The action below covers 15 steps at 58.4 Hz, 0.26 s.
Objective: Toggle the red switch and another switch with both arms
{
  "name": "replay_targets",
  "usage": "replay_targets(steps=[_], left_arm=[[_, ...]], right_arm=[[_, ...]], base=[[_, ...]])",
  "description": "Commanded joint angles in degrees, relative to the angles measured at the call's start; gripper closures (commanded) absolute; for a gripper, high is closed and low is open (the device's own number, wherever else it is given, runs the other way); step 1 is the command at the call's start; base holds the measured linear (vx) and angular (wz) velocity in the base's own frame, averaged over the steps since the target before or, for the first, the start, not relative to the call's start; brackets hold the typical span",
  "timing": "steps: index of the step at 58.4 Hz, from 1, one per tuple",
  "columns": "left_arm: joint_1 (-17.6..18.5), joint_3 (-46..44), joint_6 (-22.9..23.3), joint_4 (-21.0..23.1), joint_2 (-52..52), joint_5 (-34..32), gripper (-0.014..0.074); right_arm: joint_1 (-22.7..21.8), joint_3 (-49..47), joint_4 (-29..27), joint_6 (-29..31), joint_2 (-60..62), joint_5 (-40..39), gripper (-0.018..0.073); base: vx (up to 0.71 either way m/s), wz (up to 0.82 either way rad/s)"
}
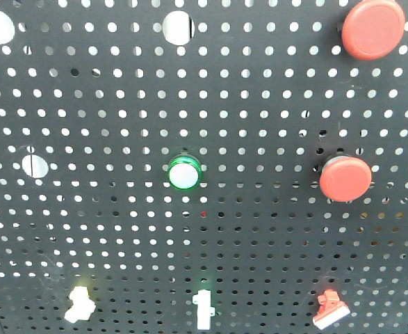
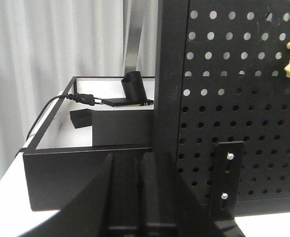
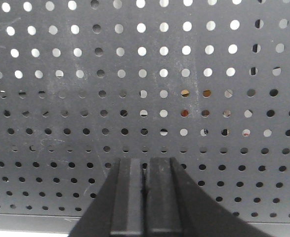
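Three small toggle levers sit along the bottom edge of the black pegboard (image 1: 120,229) in the front view: the pale yellow-cream switch (image 1: 79,305) toward the bottom left corner, a white toggle (image 1: 204,310) at mid-edge, and the red switch (image 1: 330,309) with its white bar tip toward the bottom right corner. Higher on the panel, a white button with a green ring (image 1: 184,172) sits near the centre, one big round red button (image 1: 345,178) is level with it near the right edge, and a second red button (image 1: 373,28) fills the top right corner. Neither arm shows in the front view. The left end effector (image 2: 143,197) has its fingers pressed together, grasping nothing, low beside the panel's left edge, where a slotted bracket (image 2: 226,180) fixes the panel to the white counter (image 2: 263,224); the yellow-cream switch shows at the upper right of that wrist view, well apart from the fingers. Behind the panel stands a black open frame (image 2: 85,168) with a cable (image 2: 51,106). The right end effector (image 3: 145,197) is likewise clenched on nothing, close before the perforated face near its bottom edge, and the red switch does not appear in its view.
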<state>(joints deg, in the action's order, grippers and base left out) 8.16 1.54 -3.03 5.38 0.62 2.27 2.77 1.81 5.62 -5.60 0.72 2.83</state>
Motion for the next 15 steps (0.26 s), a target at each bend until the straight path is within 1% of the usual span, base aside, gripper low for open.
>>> replay_targets(steps=[1,15], left_arm=[[-0.12,1.05,0.58,0.24,1.06,-4.74,0.0594],[-0.12,1.05,0.58,0.24,1.06,-4.74,0.0594]], right_arm=[[-0.31,0.28,0.49,0.29,0.64,-4.32,0.0566],[-0.31,0.28,0.49,0.29,0.64,-4.32,0.0566]], base=[[0.00,0.00],[0.00,0.00]])
